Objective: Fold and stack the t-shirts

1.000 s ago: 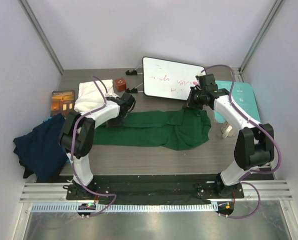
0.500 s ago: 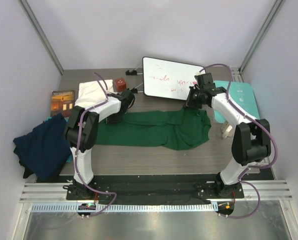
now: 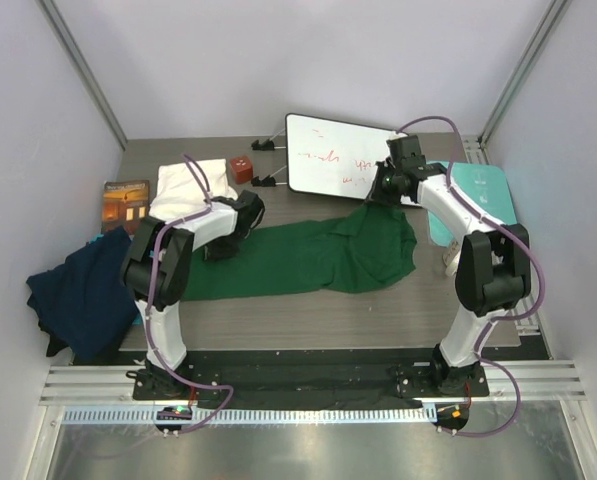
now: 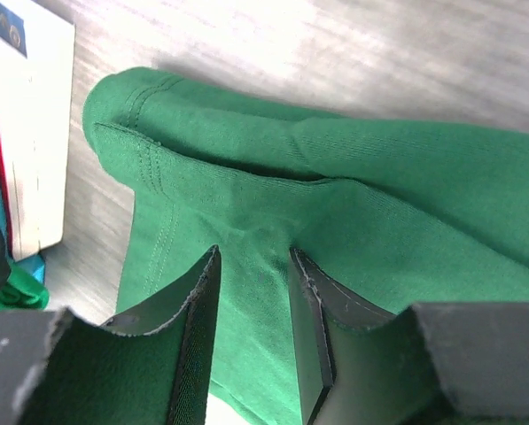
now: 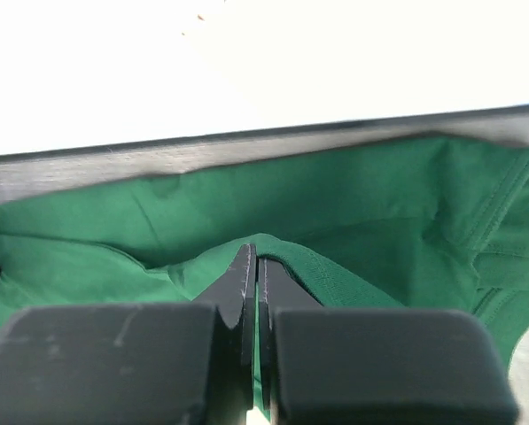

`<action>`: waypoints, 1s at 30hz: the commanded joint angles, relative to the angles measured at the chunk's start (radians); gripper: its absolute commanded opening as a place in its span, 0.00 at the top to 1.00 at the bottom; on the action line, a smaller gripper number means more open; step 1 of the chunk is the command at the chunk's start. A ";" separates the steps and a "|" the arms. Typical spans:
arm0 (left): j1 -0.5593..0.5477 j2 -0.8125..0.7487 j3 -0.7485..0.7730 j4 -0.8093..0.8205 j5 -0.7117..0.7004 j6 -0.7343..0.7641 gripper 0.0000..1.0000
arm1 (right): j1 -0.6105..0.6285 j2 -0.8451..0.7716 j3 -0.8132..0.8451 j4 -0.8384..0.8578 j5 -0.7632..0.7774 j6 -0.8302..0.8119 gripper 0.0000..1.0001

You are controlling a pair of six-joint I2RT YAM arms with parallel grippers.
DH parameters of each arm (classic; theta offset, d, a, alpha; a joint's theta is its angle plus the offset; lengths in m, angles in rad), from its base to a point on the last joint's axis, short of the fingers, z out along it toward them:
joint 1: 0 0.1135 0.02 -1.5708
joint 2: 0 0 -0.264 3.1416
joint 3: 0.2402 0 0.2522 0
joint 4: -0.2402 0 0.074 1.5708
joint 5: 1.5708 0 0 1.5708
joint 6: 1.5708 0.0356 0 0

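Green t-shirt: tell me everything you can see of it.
The dark green t-shirt is soft knit cloth with stitched hems. It lies as a long, rumpled band across the wooden table, not yet folded neatly. Its right end is pinched in the shut right gripper and drawn up near the whiteboard. At its left end the left gripper stands with jaws apart over the cloth.

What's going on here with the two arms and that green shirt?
The right end effector is shut on the far right edge of the dark green t-shirt, spread across the table. The left end effector sits open-jawed on its other end. The navy t-shirt and cream-white t-shirt lie to the left, not stacked.
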 commanded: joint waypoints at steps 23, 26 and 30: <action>-0.036 -0.231 -0.090 -0.017 0.094 -0.008 0.63 | 0.047 -0.373 -0.280 -0.163 0.278 -0.018 0.56; -0.077 -0.242 -0.058 -0.011 0.117 0.016 0.63 | 0.046 -0.331 -0.294 -0.200 0.272 0.002 0.55; -0.125 -0.228 -0.032 0.047 0.178 0.050 0.63 | 0.047 -0.299 -0.305 -0.201 0.287 0.006 0.49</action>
